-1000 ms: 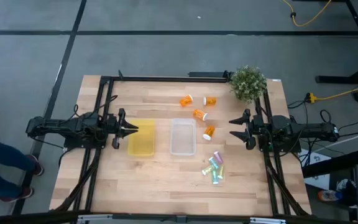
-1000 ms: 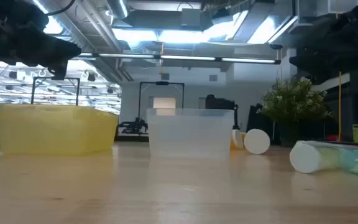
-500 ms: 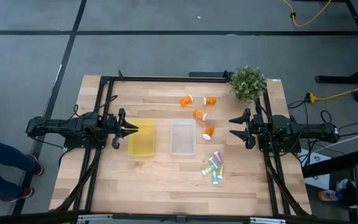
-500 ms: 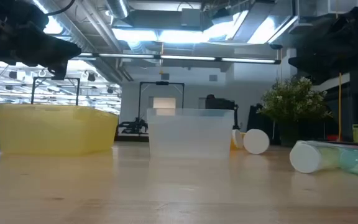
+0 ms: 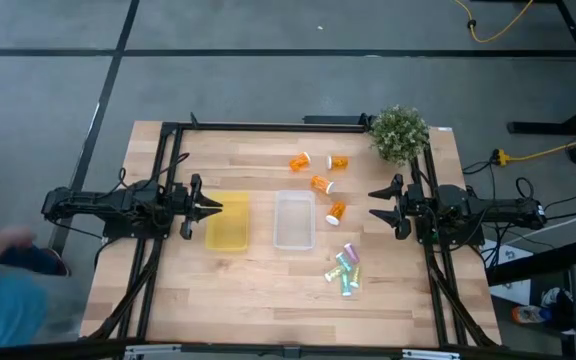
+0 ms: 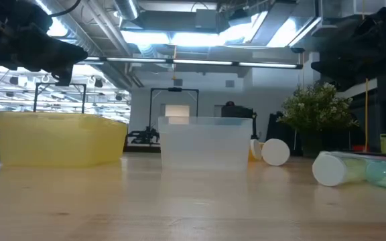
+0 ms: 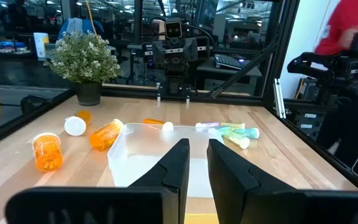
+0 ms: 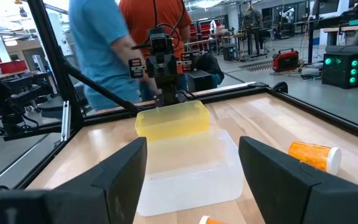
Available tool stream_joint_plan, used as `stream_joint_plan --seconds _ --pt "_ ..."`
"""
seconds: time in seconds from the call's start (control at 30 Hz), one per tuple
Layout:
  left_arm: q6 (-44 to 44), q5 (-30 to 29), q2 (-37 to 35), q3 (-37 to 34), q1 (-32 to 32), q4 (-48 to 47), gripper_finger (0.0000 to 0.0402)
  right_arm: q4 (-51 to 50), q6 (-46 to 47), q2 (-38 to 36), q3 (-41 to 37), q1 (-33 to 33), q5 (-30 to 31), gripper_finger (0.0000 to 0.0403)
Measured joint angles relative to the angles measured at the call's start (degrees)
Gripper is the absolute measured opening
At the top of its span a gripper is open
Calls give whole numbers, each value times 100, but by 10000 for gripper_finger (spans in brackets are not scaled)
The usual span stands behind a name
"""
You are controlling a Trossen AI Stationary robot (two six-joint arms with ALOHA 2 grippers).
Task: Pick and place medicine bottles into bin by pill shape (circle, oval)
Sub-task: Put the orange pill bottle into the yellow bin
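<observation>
Seen from above, the wooden surface (image 5: pixel 268 300) holds a yellow bin (image 5: pixel 227 222) and a clear bin (image 5: pixel 294 220) side by side at centre. Four orange bottles (image 5: pixel 320 184) lie beyond and beside the clear bin; a cluster of teal, yellow and purple bottles (image 5: pixel 346 270) lies nearer the front, right of it. The left claw (image 5: pixel 212 207) hovers just left of the yellow bin, fingers nearly pressed together. The right claw (image 5: pixel 376 204) waits right of the orange bottles, fingers spread. Compared with a second ago, neither arm nor any bottle has moved; only a blurred person (image 5: pixel 3 290) has come in at the left edge. Sorting has not begun.

From surface level, both bins stand empty, a teal bottle (image 6: pixel 354 167) on its side at right.

The left wrist camera shows its narrow finger gap, the clear bin ahead.

The right wrist camera shows wide-apart fingers, both bins ahead and people behind.
</observation>
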Motion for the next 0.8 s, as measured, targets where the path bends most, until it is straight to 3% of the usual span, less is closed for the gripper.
stream_joint_plan --seconds 0.7,0.8 --pt "0 -2 1 -1 1 0 51 12 165 -1 -1 0 6 257" --pt "-1 1 0 0 0 0 51 174 176 -2 -1 2 287 257"
